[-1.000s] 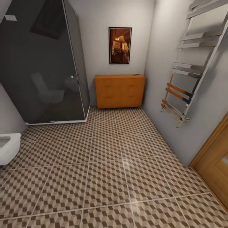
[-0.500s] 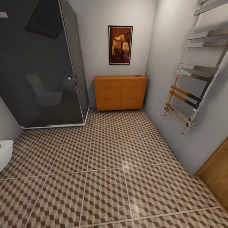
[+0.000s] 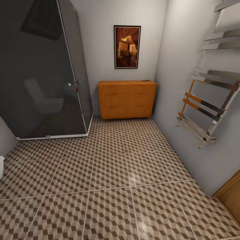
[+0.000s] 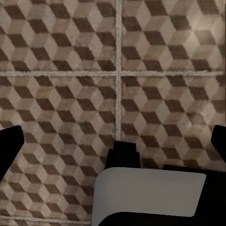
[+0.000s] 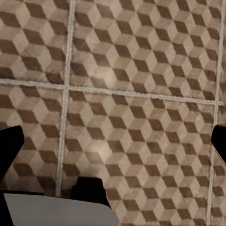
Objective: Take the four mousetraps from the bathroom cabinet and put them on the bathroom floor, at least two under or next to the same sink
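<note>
Head view looks down a bathroom whose cube-patterned bathroom floor (image 3: 110, 173) runs to the far wall, where the orange-brown cabinet (image 3: 126, 99) stands in the corner, its drawers closed. A small dark object (image 3: 145, 80) sits on its top near the right end; too small to tell whether it is one of the mousetraps. A framed picture (image 3: 127, 46) hangs above the cabinet, a dark glass shower enclosure (image 3: 43, 76) stands to its left, and a chrome towel rail (image 3: 208, 96) is on the right wall. Each wrist view looks straight at the tiles: the left gripper (image 4: 113, 146) and the right gripper (image 5: 113, 146) both have their dark fingertips at opposite frame edges, spread wide with nothing between them.
</note>
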